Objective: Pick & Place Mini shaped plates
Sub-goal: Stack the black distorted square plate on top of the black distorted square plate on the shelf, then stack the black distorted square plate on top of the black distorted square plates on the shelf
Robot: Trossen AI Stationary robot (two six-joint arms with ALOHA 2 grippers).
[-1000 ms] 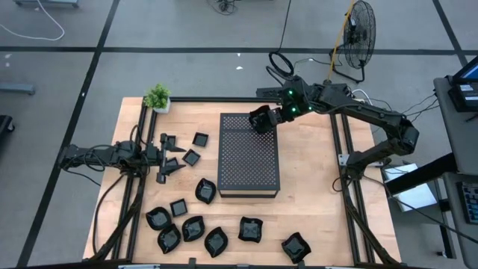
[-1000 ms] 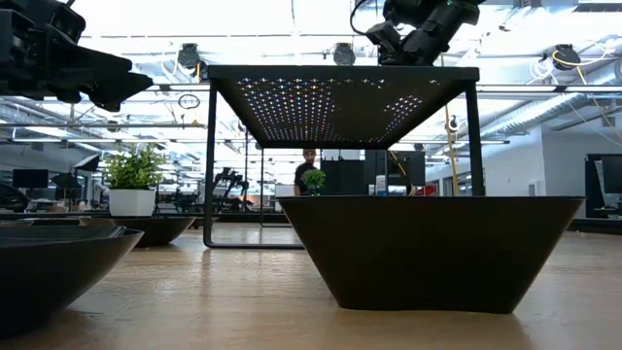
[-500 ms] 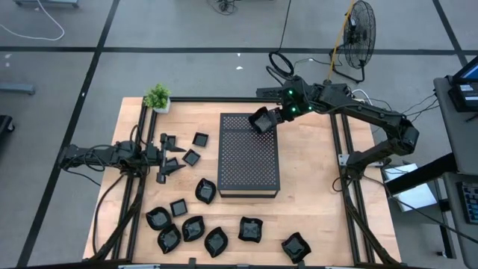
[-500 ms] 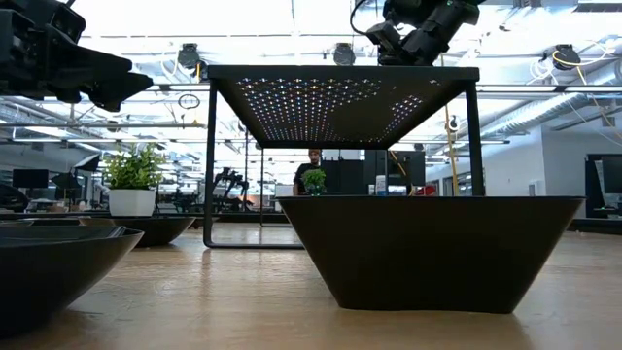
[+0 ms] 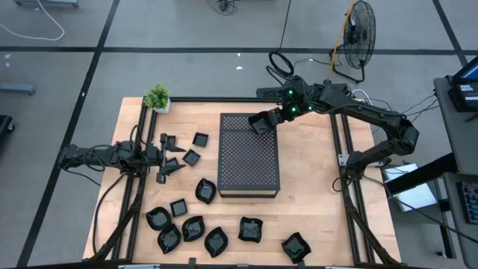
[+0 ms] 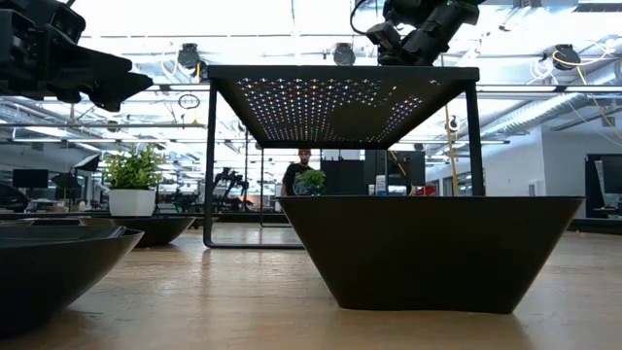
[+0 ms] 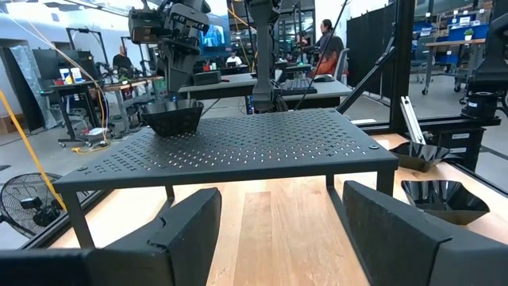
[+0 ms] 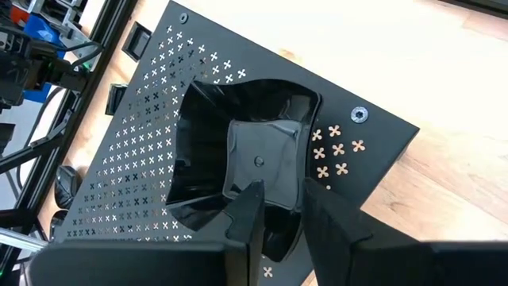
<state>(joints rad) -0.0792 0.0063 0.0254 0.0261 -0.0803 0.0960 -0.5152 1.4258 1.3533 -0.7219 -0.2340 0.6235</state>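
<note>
My right gripper (image 5: 267, 122) is over the far right corner of the black perforated stand (image 5: 249, 161), slightly open around a square mini shaped plate (image 8: 246, 155). In the left wrist view this plate (image 7: 171, 117) sits with its base on the stand's top. My left gripper (image 7: 274, 230) waits open and level at the table's left side (image 5: 170, 158), facing the stand. Several more glossy black plates lie on the wood, such as one (image 5: 205, 190) near the stand and one (image 5: 296, 246) at the near edge. My right gripper is slightly open around the square plate's rim (image 8: 282, 208) on the side nearest the wrist. One finger (image 8: 246, 208) lies inside the dish and the other (image 8: 325, 218) outside. The fingers come slanting down from the table's far right. The plate's base rests on the stand's perforated top.
A small potted plant (image 5: 157, 97) stands at the far left corner. Four plates (image 5: 191, 157) lie close to my left gripper. A large plate (image 6: 428, 253) fills the low view's foreground. Bare wood lies right of the stand (image 5: 310, 172). A person walks in the room behind.
My right gripper has held its place over the stand's far right corner and opened slightly. The plate between its fingers has tipped from tilted toward level and now sits on the perforated top.
</note>
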